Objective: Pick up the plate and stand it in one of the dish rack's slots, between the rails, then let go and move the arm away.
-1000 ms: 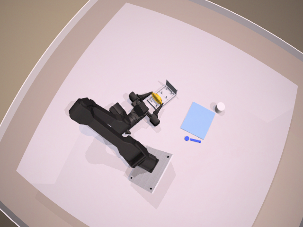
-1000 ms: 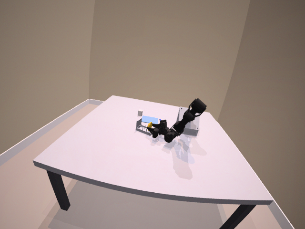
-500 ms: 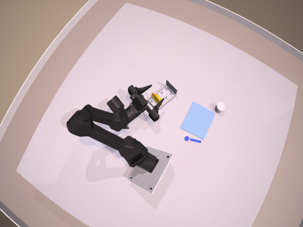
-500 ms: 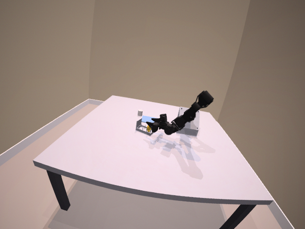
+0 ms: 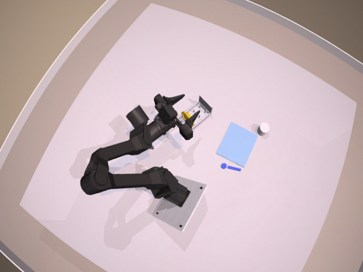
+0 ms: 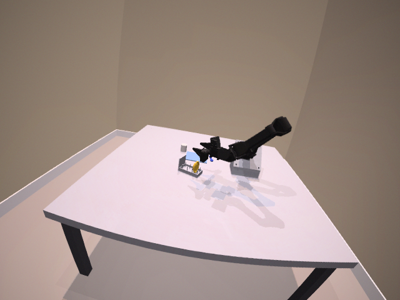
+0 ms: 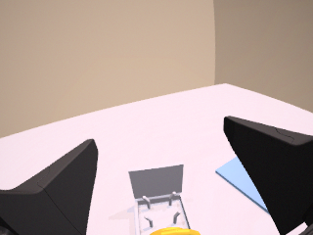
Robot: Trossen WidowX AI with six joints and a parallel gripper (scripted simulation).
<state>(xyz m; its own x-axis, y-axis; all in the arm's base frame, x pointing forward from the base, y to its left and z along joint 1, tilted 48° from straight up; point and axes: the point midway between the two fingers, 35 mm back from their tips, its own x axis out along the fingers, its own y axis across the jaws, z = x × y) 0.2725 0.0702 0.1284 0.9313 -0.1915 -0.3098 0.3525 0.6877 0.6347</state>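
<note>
The yellow plate point(image 5: 187, 115) point(image 6: 195, 167) stands on edge in the dish rack, leaning slightly, toward the end away from the tall grey panel. Only the plate's top rim point(image 7: 174, 232) shows at the bottom of the wrist view. The dish rack point(image 5: 206, 103) point(image 6: 182, 161) point(image 7: 157, 182) sits on the table, with several short pegs inside. My gripper point(image 5: 191, 102) point(image 6: 197, 146) point(image 7: 160, 134) is open and empty, with its fingers wide apart. It is above the rack and plate, clear of both. Which pegs flank the plate's lower edge is too small to tell.
A light blue square mat point(image 5: 236, 144) point(image 6: 192, 156) point(image 7: 245, 184) lies beside the rack. A white cylinder point(image 5: 264, 128) point(image 6: 184, 147) stands at its far corner. A blue disc point(image 5: 223, 165) point(image 6: 211, 159) and a blue bar point(image 5: 234, 168) lie near the mat.
</note>
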